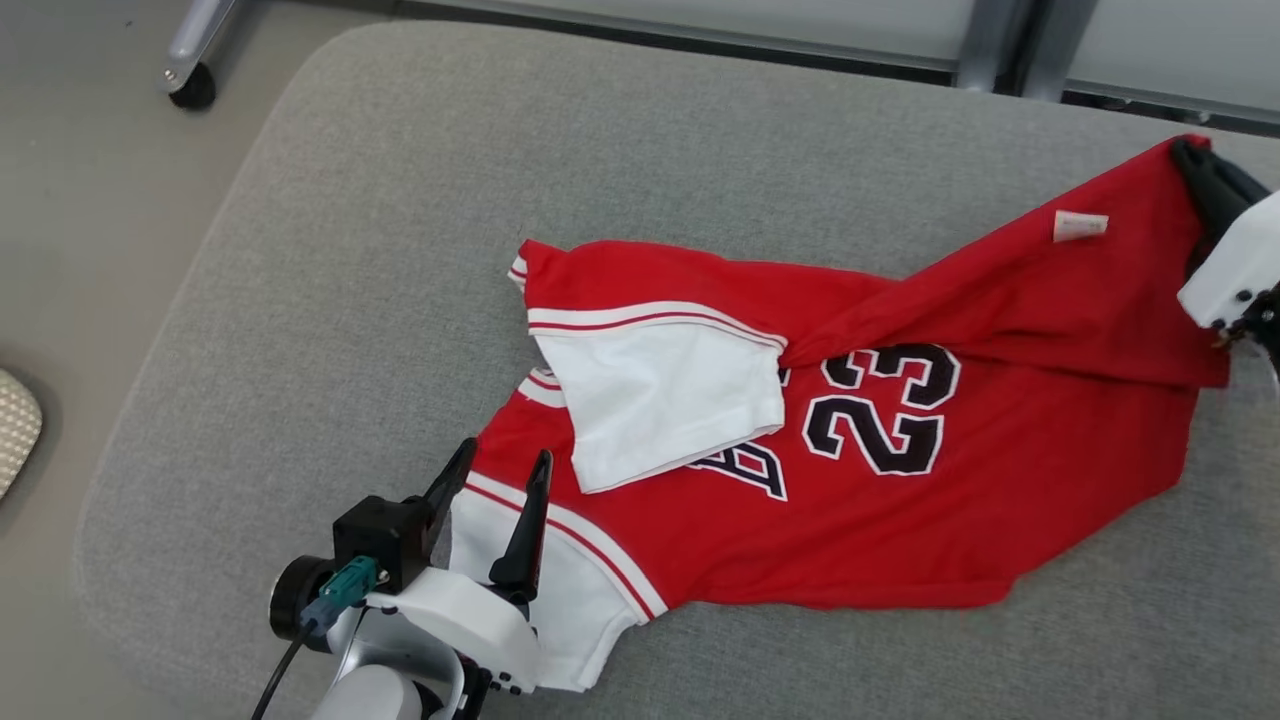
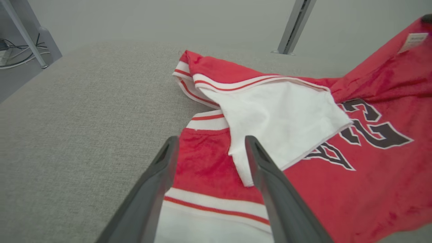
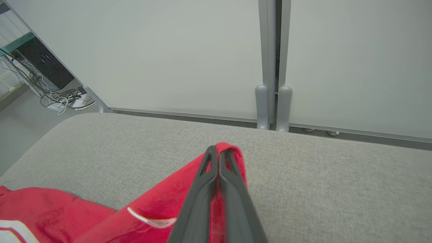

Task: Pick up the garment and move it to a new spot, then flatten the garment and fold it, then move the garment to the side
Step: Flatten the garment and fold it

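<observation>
Now, your right gripper (image 3: pixel 218 152) has its two dark fingers pressed together on a corner of the garment (image 1: pixel 900 540). The red cloth is bunched over the tips there. From that pinched corner the fabric runs back in a taut ridge toward the body of the jersey, and a small white label (image 1: pixel 1080 226) sits on the cloth just short of the grip.

Your left gripper (image 1: pixel 506 452) has its fingers spread apart with nothing between them. They point over the near shoulder of the garment, straddling the red cloth and the white band with its red stripe. You cannot tell from these views whether the tips touch the fabric.

The garment lies on the grey cushion (image 1: pixel 400 200), mostly on its right half, front side up. You can read the black number 23 (image 1: pixel 880 410) outlined in white. A white sleeve (image 1: pixel 660 400) is folded across the chest and covers part of the lettering beside the number. The second white sleeve lies under your left wrist at the near edge.

Beyond the cushion's far edge stand pale partition panels joined by grey posts (image 3: pixel 270 67). A black caster wheel (image 1: pixel 192 88) rests on the floor off the cushion's far left corner, and loose cables (image 3: pixel 57 98) lie on the floor there.
</observation>
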Controlling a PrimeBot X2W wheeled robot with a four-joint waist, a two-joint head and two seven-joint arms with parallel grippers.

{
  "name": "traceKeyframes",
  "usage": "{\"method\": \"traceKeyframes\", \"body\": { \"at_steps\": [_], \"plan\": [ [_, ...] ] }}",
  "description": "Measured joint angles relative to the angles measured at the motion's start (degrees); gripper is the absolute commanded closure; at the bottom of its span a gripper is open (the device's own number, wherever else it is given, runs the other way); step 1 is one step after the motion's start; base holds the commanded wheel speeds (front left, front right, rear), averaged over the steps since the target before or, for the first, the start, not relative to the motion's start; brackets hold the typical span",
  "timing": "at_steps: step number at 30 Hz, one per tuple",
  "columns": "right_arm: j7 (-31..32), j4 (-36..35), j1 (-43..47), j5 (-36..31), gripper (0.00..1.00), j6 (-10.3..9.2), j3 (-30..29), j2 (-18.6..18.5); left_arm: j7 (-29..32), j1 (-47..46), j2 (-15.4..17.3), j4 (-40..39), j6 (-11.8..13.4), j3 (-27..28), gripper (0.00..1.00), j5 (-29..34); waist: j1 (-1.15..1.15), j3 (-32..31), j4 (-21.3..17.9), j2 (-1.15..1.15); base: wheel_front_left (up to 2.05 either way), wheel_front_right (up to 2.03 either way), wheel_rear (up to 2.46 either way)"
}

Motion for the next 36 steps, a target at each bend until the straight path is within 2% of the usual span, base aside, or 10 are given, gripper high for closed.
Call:
{"method": "traceKeyframes", "body": {
  "at_steps": [5,6,7,9,13,23,30,36],
  "plan": [
    [0.46,6.47,-7.09,2.43,1.0,0.0,2.09,-0.64,-1.4,-1.7,-1.09,2.33,-0.58,-0.62,0.0,0.01,0.0,2.82,3.03,0.0,0.0,0.0,0.0],
    [0.16,7.95,-8.12,2.72,0.65,0.0,2.42,-0.54,-1.62,-1.85,-1.16,2.72,-0.58,-0.67,0.0,0.01,0.0,3.17,3.4,0.0,0.0,0.0,0.0],
    [-0.37,9.57,-8.96,3.09,0.0,0.0,2.72,-0.26,-1.66,-1.97,-1.16,3.19,-0.59,-0.64,0.0,0.0,0.0,3.38,3.65,0.0,0.0,0.0,0.0],
    [-1.23,12.2,-9.72,3.15,0.0,-0.01,4.23,0.43,-1.76,-2.4,-1.09,4.01,-0.76,-0.66,0.0,-0.01,0.0,3.16,3.67,0.0,0.0,0.0,0.0],
    [-7.09,13.85,-9.63,3.97,0.0,0.0,6.6,1.43,-2.15,-2.8,-0.76,4.86,-1.0,-0.65,0.0,-0.02,0.0,1.33,2.63,0.0,0.0,0.0,0.0],
    [-22.85,8.94,3.55,9.09,0.0,0.0,10.7,1.13,-0.73,-0.24,2.12,4.24,-0.41,0.0,0.0,-0.65,0.0,-6.15,-3.02,0.0,0.0,0.0,0.0],
    [-25.79,5.81,16.13,11.44,0.0,-0.01,9.82,1.23,0.54,2.5,3.36,2.1,0.59,0.24,0.0,-1.42,0.0,-10.93,-7.57,0.0,0.0,0.0,0.0],
    [-25.8,4.13,23.71,13.41,0.0,-0.01,11.36,3.66,1.41,3.88,3.88,0.79,1.08,-0.03,0.0,-1.82,0.0,-13.56,-9.51,0.0,0.0,0.0,0.0]
  ]
}}
